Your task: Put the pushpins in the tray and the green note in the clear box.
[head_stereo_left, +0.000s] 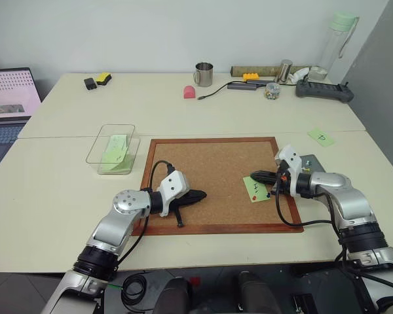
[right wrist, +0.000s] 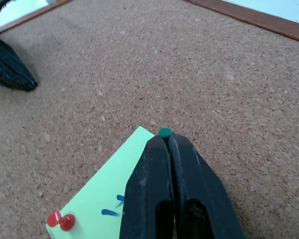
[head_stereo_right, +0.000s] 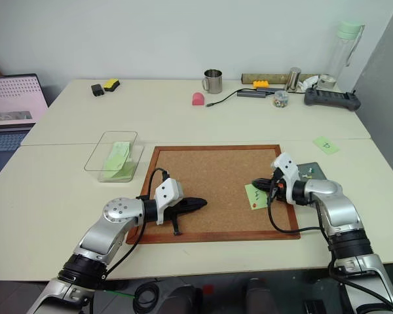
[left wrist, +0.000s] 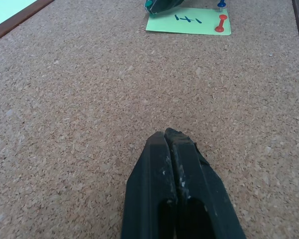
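Observation:
The green note (head_stereo_left: 256, 188) lies on the right part of the cork board (head_stereo_left: 209, 163), with a red pushpin (right wrist: 61, 220) and a blue pushpin (left wrist: 222, 5) stuck in it. My right gripper (right wrist: 165, 139) is shut on a green pushpin (right wrist: 164, 133) at the note's corner. The dark grey tray (head_stereo_left: 314, 161) sits just off the board's right edge, partly behind my right wrist. Over the board's left-middle, my left gripper (left wrist: 164, 134) is shut and holds nothing. The clear box (head_stereo_left: 111, 148) stands left of the board with pale green paper inside.
A small pale green slip (head_stereo_left: 321, 137) lies on the table at the right. Along the far edge stand a metal mug (head_stereo_left: 204, 74), a jar of coloured pins (head_stereo_left: 272, 91), a black controller (head_stereo_left: 324, 90) and a bottle (head_stereo_left: 337, 39). A laptop (head_stereo_left: 6, 104) is far left.

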